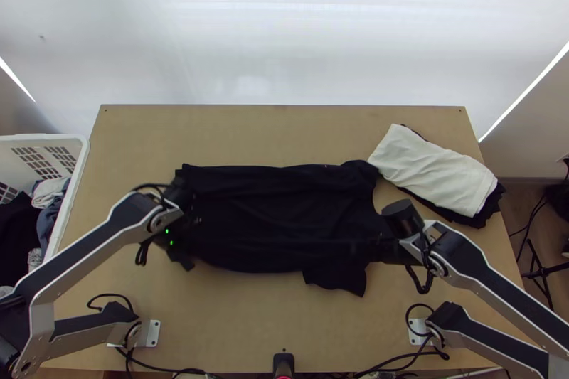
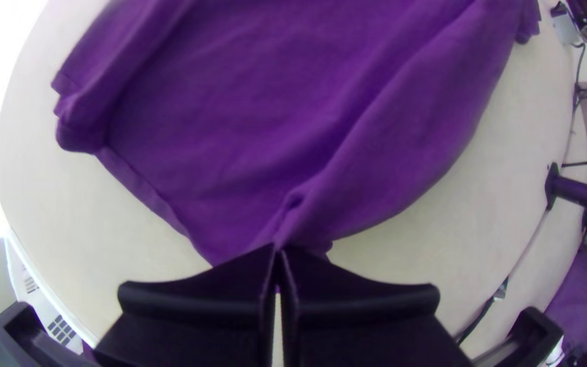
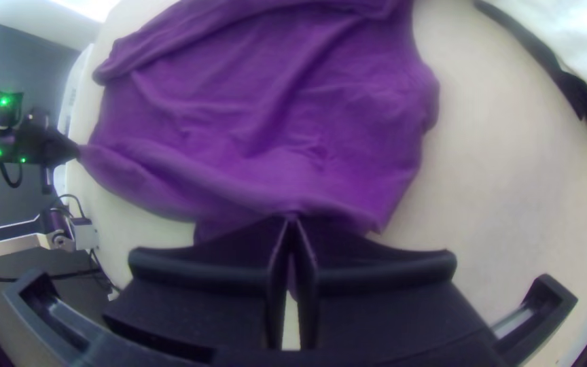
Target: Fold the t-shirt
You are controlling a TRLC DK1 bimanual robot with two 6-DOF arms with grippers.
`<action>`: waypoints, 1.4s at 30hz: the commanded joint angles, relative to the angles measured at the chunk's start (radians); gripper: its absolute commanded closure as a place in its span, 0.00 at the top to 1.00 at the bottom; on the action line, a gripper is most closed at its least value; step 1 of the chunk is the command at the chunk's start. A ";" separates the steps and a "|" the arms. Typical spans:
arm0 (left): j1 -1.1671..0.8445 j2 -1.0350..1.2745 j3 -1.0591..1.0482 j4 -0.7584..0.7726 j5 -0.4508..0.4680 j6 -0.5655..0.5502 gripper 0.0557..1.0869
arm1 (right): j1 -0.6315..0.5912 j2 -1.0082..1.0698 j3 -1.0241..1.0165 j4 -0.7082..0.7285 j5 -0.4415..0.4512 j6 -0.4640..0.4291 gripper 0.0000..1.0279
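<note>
My left claw [image 2: 278,250] and right claw [image 3: 292,220] pinch the t-shirt [image 1: 284,201] at its near side, mid-table. It looks light, soft, floppy; two wide-apart holds should suit it.

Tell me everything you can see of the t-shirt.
The t-shirt is plain, dark, soft-looking cloth. It lies broad and fairly flat across the wooden table, with creases and raised ridges. A sleeve-like flap juts toward the table's near edge. The left tool pinches it at its left end, the right tool near its right end.
</note>
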 commanded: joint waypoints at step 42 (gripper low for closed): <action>0.191 0.296 0.397 0.184 0.086 -0.183 0.03 | -0.272 0.677 0.465 0.319 0.035 -0.124 0.03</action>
